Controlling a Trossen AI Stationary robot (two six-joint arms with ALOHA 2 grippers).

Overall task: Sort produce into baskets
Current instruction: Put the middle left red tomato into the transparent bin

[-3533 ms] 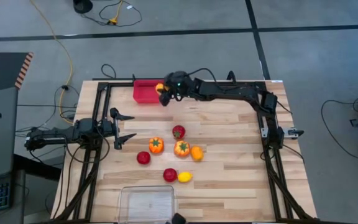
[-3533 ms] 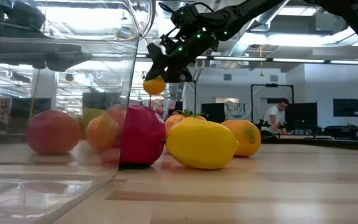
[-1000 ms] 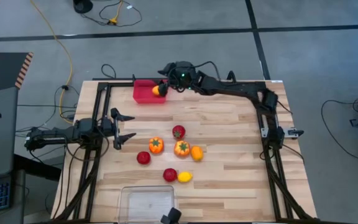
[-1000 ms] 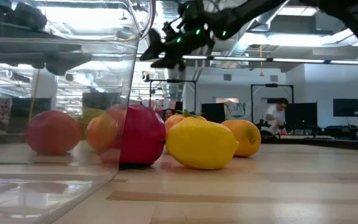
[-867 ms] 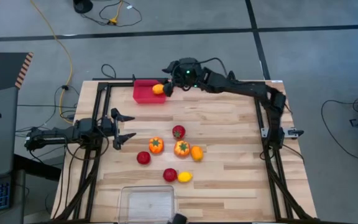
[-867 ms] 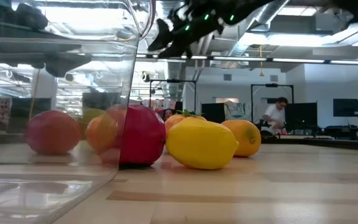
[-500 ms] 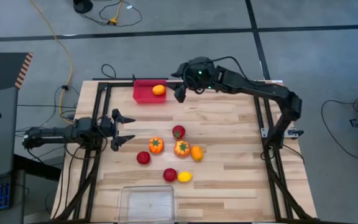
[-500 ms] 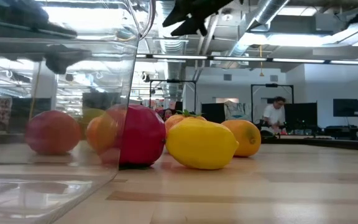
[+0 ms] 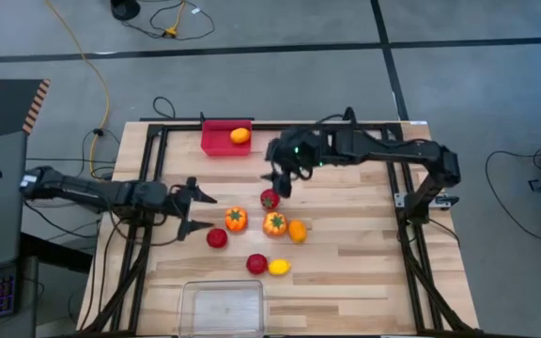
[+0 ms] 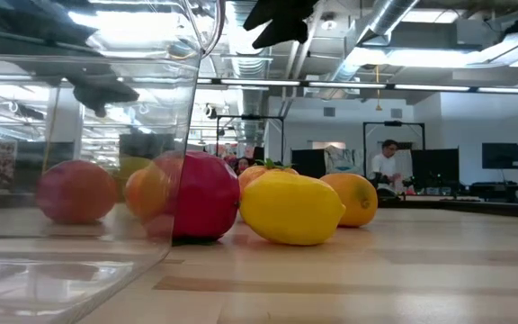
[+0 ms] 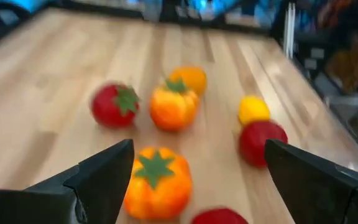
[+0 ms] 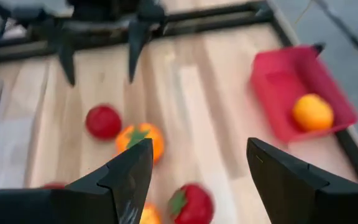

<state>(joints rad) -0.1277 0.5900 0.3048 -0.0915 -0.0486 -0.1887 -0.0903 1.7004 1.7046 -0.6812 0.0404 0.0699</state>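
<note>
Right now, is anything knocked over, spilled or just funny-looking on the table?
Nothing stands out. One orange fruit sits inside the red bin, and the other seven pieces lie loose mid-table, none spilled. The clear bin stands upright and empty. Both hands, left hand and right hand, are open and hold nothing.

Both arms over the counter, one orange fruit in the red bin

The right gripper hangs jaws apart just above a red fruit; the left gripper sits jaws apart beside the stemmed orange piece. The orange fruit lies in the red bin; the clear bin stands at the counter's near edge.
</note>
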